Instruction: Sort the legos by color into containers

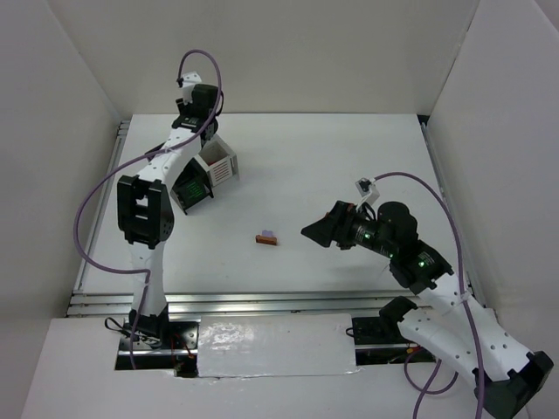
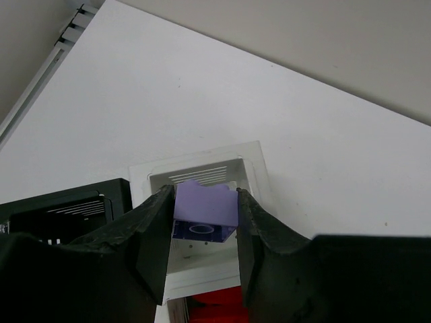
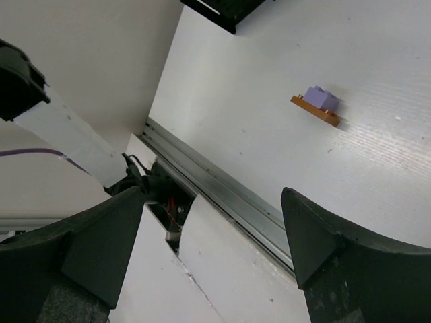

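My left gripper [image 2: 205, 196] is shut on a pale purple lego [image 2: 202, 207] and holds it just above the open white bin [image 2: 250, 160]. The black bin [image 2: 64, 205] adjoins it on the left. In the top view the left gripper [image 1: 208, 133] hangs over the white bin [image 1: 223, 168] and the black bin [image 1: 194, 194], which shows green inside. A brown lego with a pale purple one on top [image 1: 265, 236] lies mid-table; it also shows in the right wrist view [image 3: 318, 106]. My right gripper [image 1: 313, 230] is open and empty to the right of that pair, fingers [image 3: 101, 242] wide apart.
A red thing [image 2: 215, 306] shows under the left fingers at the white bin's near side. A metal rail [image 3: 222, 185] runs along the table's near edge. White walls stand on three sides. A corner of the black bin [image 3: 225, 10] shows in the right wrist view.
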Action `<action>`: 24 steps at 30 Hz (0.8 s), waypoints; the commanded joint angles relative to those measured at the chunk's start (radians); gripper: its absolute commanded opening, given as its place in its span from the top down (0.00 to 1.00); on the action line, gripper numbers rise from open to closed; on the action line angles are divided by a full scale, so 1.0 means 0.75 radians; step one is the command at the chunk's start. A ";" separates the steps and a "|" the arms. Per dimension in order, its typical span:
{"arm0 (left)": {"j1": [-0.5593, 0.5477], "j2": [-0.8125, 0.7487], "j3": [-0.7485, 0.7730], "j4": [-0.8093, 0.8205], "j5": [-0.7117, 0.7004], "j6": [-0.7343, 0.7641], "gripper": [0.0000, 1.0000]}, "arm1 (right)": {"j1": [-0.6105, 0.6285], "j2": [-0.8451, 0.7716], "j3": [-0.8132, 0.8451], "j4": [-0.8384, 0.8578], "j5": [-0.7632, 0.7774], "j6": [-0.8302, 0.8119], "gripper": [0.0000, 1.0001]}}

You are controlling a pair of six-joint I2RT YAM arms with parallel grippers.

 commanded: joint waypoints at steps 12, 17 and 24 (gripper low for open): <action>0.033 -0.043 -0.090 0.080 0.053 -0.002 0.21 | -0.007 0.128 0.071 0.087 -0.048 -0.057 0.10; 0.033 -0.143 -0.139 0.093 0.104 -0.027 0.05 | -0.007 0.167 0.079 0.089 -0.030 -0.070 0.10; 0.005 -0.533 -0.327 -0.050 0.388 -0.098 0.00 | 0.110 0.636 0.279 -0.083 0.352 -0.096 0.02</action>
